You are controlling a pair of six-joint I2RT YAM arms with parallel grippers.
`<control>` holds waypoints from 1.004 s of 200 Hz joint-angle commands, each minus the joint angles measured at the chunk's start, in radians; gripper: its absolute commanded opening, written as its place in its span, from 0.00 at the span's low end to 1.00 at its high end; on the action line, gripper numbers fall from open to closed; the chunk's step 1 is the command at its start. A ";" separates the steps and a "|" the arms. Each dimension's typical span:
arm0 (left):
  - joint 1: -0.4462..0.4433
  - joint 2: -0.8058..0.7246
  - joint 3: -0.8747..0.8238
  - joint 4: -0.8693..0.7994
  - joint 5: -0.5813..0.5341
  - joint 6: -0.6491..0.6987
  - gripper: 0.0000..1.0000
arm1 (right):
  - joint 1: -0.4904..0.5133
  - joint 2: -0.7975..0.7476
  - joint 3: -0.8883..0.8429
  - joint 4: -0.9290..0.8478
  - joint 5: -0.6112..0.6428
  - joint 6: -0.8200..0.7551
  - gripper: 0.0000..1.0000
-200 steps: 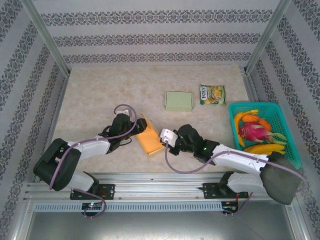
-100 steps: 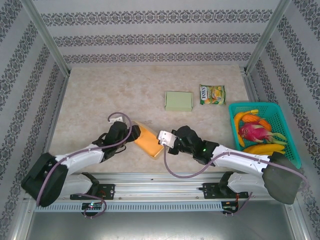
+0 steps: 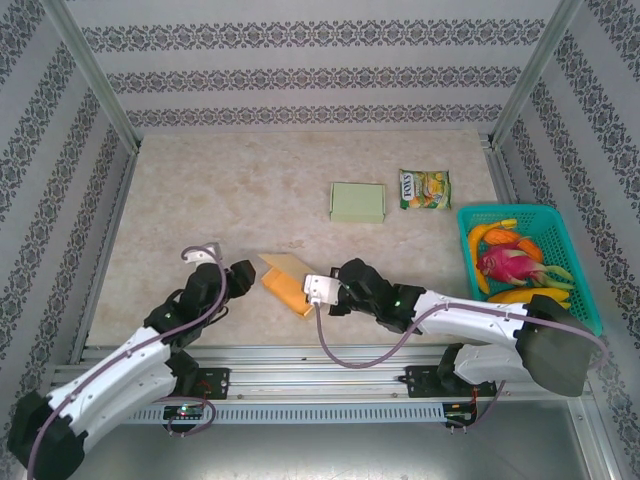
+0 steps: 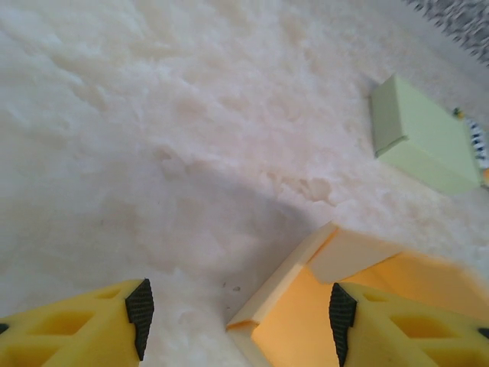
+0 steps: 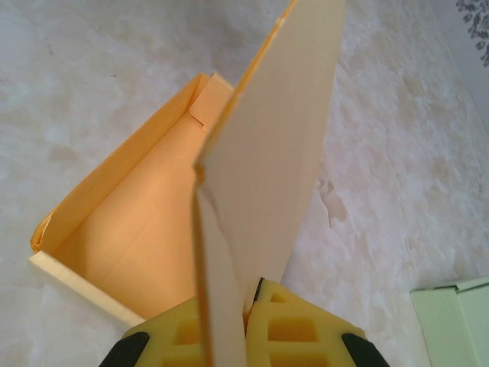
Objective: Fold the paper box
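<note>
The orange box (image 3: 283, 283) lies on the worktop (image 3: 200, 190) near its front edge, between the 2 arms. The right fingers (image 5: 279, 325) are clamped on 1 cream flap (image 5: 283, 130), which stands upright over the box's open body. The left fingers (image 3: 240, 277) are spread apart and empty, just left of the box. A green box (image 3: 357, 202) sits well behind.

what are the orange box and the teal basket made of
The orange box looks like thin matte card or stiff paper: orange inside, cream outside, with sharp creases and thin flap edges. The teal basket is probably moulded plastic, judging by its even colour, faint sheen and slotted walls.
</note>
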 commanded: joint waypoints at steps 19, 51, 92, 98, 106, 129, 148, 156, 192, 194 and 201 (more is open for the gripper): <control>-0.018 -0.072 0.075 -0.119 -0.057 0.035 0.64 | 0.048 0.042 0.024 -0.099 0.035 -0.071 0.00; -0.026 0.043 0.163 -0.090 -0.058 0.069 0.64 | 0.079 0.094 0.050 -0.134 0.062 -0.097 0.01; -0.079 0.207 0.189 -0.024 -0.119 0.093 0.64 | 0.100 0.103 0.055 -0.142 0.074 -0.108 0.20; -0.086 0.235 0.189 -0.014 -0.123 0.092 0.64 | 0.103 0.099 0.053 -0.142 0.073 -0.108 0.24; -0.093 0.268 0.185 0.002 -0.124 0.089 0.64 | 0.106 0.090 0.050 -0.142 0.069 -0.107 0.30; -0.112 0.345 0.169 0.047 -0.133 0.076 0.64 | 0.111 0.069 0.043 -0.142 0.057 -0.105 0.39; -0.125 0.385 0.162 0.057 -0.152 0.066 0.64 | 0.113 0.063 0.044 -0.149 0.047 -0.100 0.44; -0.131 0.394 0.154 0.060 -0.161 0.060 0.64 | 0.113 0.059 0.045 -0.152 0.048 -0.098 0.45; -0.136 0.416 0.107 0.088 -0.185 0.032 0.65 | 0.114 -0.021 0.035 -0.167 0.032 -0.069 0.56; -0.136 0.418 0.106 0.089 -0.185 0.031 0.65 | 0.113 -0.029 0.034 -0.168 0.029 -0.066 0.57; -0.136 0.422 0.100 0.093 -0.187 0.028 0.65 | 0.113 -0.058 0.030 -0.171 0.016 -0.055 0.59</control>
